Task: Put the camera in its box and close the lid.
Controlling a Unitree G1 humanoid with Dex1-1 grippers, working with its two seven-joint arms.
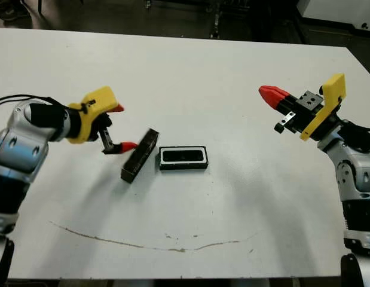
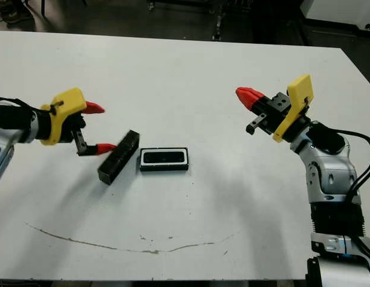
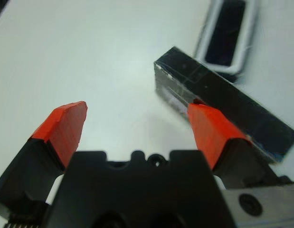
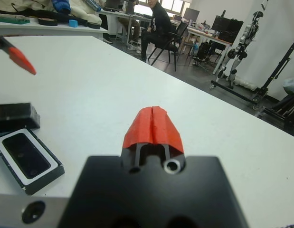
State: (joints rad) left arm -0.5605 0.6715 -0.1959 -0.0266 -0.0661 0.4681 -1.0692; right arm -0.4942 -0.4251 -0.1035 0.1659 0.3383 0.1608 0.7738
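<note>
Box (image 1: 183,158) sits mid-table, camera (image 1: 183,156) lying inside it. Lid (image 1: 140,155) leans tilted just left of box. Left gripper (image 1: 116,128), fingers spread, lower fingertip (image 1: 130,146) touching lid. Right gripper (image 1: 273,95), fingers together, well right of box.

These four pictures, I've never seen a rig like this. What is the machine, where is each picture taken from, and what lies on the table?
It is a humanoid robot with two arms at a white table. Two pictures come from its head, looking down; the other two come from each wrist, looking along the red-tipped fingers. The left pincer is open, one finger touching the lid, a black slab tilted on edge. Beside it lies the box with the dark camera inside its white lining. The right pincer is shut, holds nothing and hangs apart, above the table.
</note>
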